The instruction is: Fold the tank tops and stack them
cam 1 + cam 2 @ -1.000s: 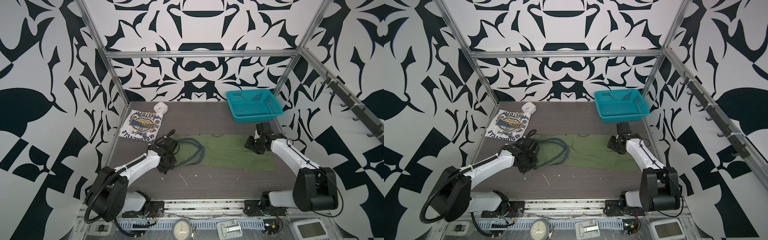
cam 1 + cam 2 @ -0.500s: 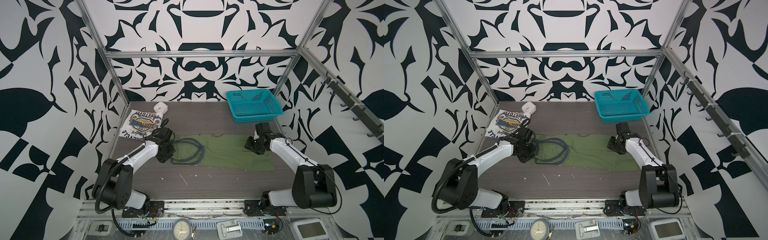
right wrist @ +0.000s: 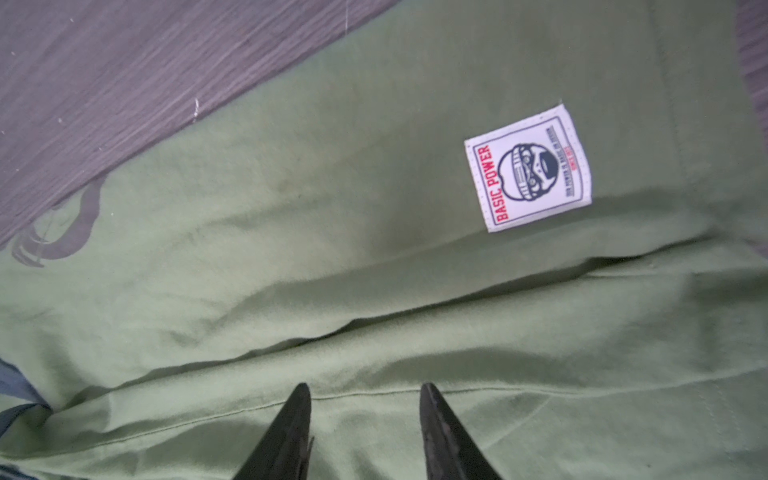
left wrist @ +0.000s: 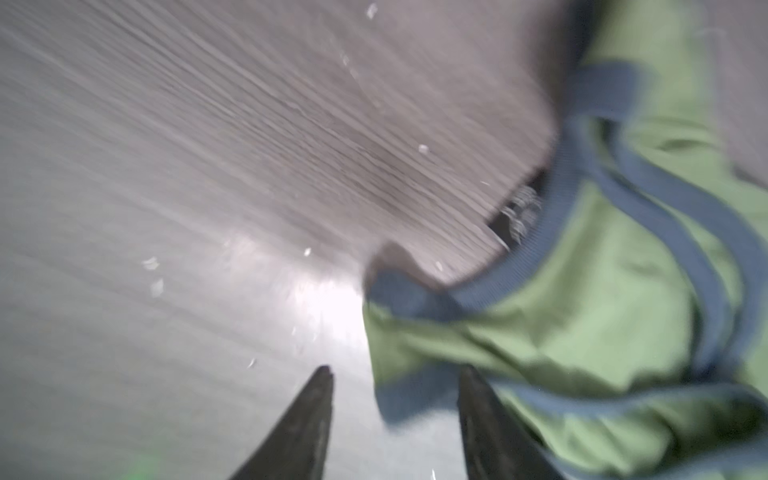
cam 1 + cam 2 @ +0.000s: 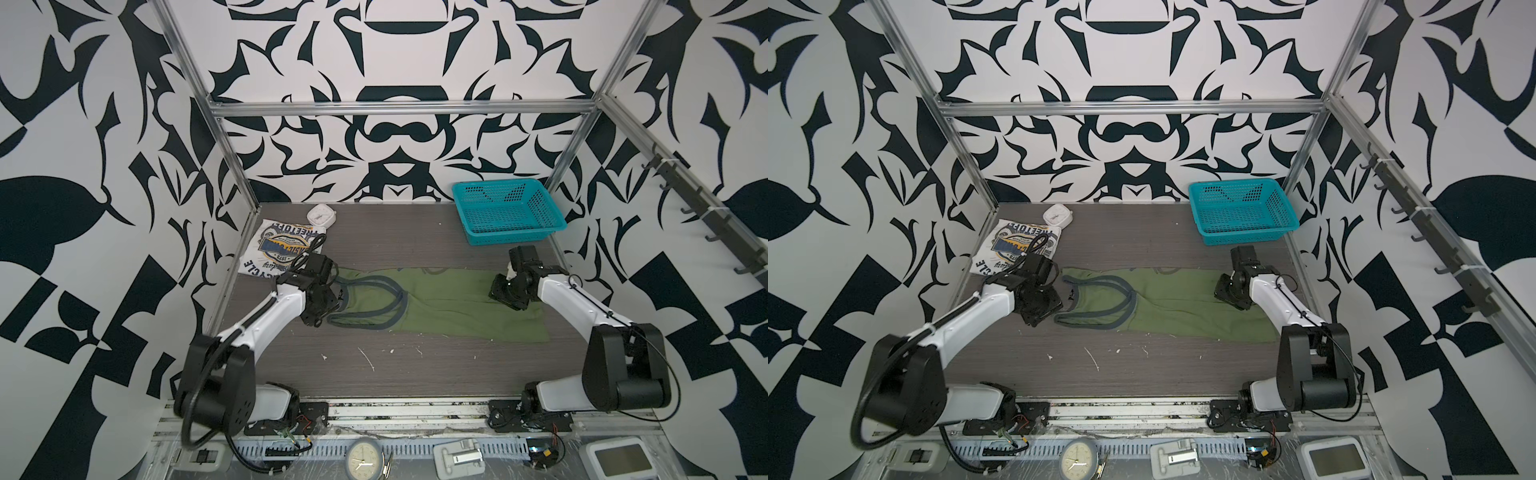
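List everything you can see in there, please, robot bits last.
green tank top: one, olive with dark trim, spread across mid-table
white tank top: one, white with blue-yellow emblem, folded, far left corner
small clock: one, white, beside the white tank top
basket: one, teal, far right corner
label: one, white, red lettering, on the green tank top
round clock: one, pale, front rail
table: one, grey-brown
left gripper: one, black, open, at the strap end
right gripper: one, black, open, on the opposite end

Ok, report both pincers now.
Left pincer: open, holding nothing, by a strap of the olive tank top.
Right pincer: open, holding nothing, over the olive tank top.
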